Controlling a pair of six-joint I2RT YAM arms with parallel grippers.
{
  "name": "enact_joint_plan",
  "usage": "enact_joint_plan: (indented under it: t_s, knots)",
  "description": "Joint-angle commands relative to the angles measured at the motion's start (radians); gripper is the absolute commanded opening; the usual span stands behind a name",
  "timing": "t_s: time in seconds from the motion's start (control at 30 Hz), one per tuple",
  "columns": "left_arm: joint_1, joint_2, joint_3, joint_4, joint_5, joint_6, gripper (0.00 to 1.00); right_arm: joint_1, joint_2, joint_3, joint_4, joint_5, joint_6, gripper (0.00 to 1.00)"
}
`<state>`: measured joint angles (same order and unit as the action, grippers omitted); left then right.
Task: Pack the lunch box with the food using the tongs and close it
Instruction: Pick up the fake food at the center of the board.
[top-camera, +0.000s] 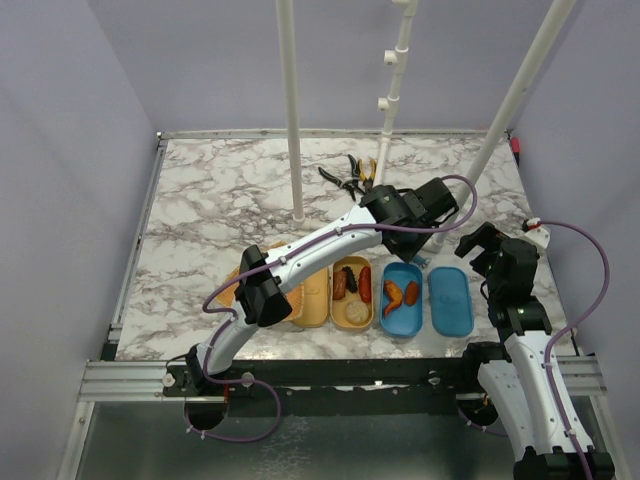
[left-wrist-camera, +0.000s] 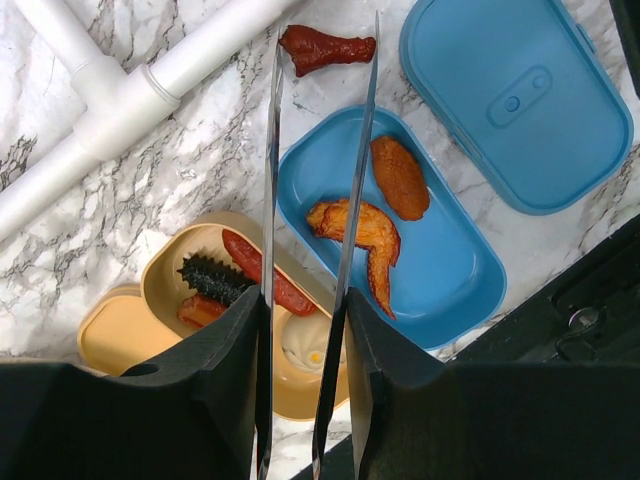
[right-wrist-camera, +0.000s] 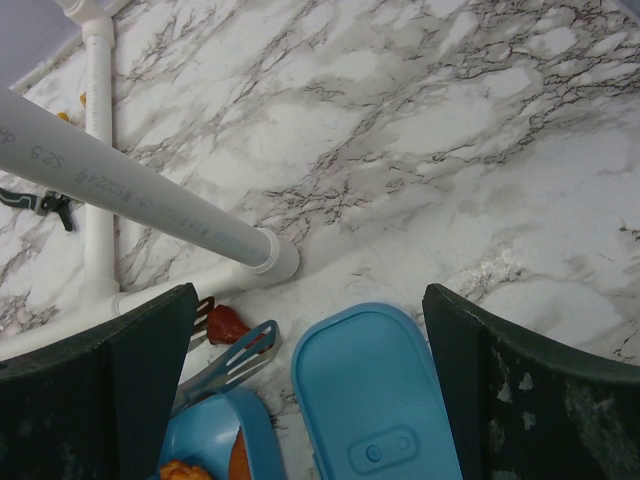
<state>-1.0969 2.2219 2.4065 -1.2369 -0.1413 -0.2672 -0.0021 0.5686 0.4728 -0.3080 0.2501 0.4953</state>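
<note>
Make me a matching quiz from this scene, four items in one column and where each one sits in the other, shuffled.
1 red drumstick
2 orange wing
3 spiky black piece
4 blue lid

A inside the beige container
B flat on the marble beside the blue box
C inside the blue box
D on the marble at the tips of the tongs

Pairs: 1-D, 2-C, 3-A, 4-B

From above, my left arm (top-camera: 330, 240) covers part of the tan lid (top-camera: 313, 303). At my left wrist, the bottom edge cuts off the tongs' (left-wrist-camera: 272, 180) joined end, and my fingers hide part of the beige ball (left-wrist-camera: 300, 348). At my right wrist, the bottom edge cuts off the blue box (right-wrist-camera: 225, 425) and blue lid (right-wrist-camera: 370, 400).
</note>
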Motion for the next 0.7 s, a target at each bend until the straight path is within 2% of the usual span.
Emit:
enact_joint_plan:
  t_s: [0.0, 0.17, 0.67]
  knots:
    - [0.004, -0.008, 0.029, 0.001, -0.031, -0.004, 0.31, -0.003, -0.006, -0.013, 0.014, 0.012, -0.014, 1.0]
    - [0.009, -0.055, 0.014, 0.029, -0.034, -0.002, 0.29, -0.003, -0.007, -0.011, 0.01, 0.012, -0.014, 1.0]
    - [0.014, -0.245, -0.188, 0.168, -0.01, -0.002, 0.28, -0.003, -0.015, -0.011, 0.005, 0.018, -0.013, 1.0]
